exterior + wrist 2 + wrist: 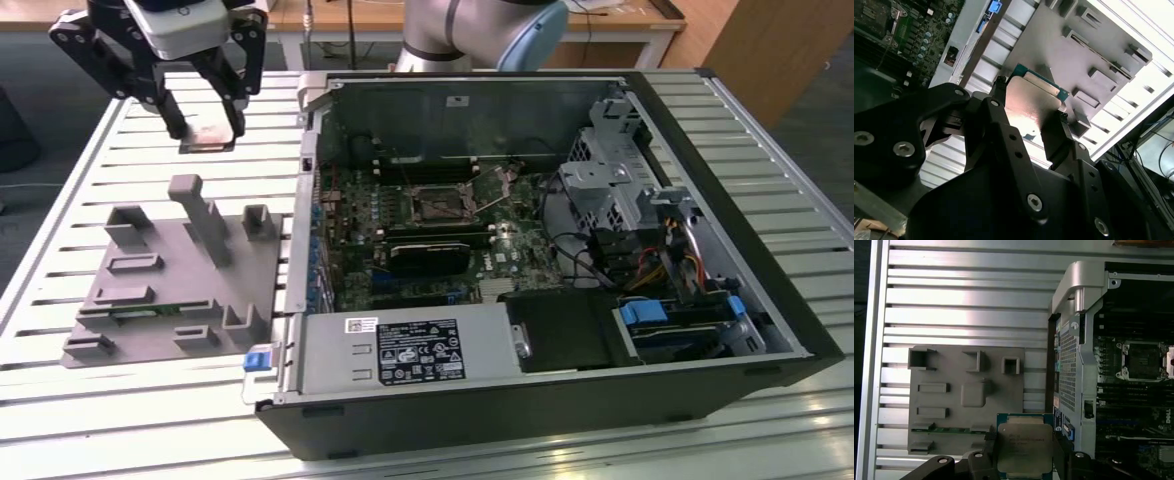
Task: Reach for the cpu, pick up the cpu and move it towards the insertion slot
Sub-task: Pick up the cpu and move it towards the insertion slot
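My gripper (207, 122) hangs above the slatted table at the exterior view's upper left, shut on the cpu (210, 131). In both wrist views the cpu (1024, 447) (1029, 105) is a flat square chip with a silvery top and a thin green rim. A black finger presses each of two opposite edges (990, 441) (1058, 131). The insertion slot (441, 203) is a dark square socket with a shiny frame on the motherboard inside the open computer case. It lies well off to the exterior view's right of the gripper. The socket (1143, 360) also appears in the first wrist view.
A grey plastic fixture (160, 270) (966, 395) (1094, 55) with raised blocks lies on the table under and beside the gripper. The open computer case (307, 330) stands to the exterior view's right, its metal side wall (1071, 365) between the gripper and the motherboard.
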Robot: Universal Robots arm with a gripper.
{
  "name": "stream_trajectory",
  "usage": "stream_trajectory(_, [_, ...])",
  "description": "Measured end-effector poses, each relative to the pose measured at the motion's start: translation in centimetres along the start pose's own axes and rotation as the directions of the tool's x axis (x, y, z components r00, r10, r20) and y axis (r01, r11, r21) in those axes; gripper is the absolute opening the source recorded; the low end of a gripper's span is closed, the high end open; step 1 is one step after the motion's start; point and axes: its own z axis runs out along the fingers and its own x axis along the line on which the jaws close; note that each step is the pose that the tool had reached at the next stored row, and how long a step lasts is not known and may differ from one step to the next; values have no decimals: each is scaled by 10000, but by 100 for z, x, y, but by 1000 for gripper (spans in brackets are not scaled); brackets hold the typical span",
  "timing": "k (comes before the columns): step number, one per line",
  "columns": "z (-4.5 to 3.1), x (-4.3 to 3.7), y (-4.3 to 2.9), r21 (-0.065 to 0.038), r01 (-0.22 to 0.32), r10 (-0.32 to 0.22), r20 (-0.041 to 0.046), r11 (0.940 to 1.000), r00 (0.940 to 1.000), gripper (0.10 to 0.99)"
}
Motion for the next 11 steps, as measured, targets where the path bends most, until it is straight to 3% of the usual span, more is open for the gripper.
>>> stream_trajectory(11, [0, -159, -2, 1, 0, 0, -1, 10000, 10000, 533])
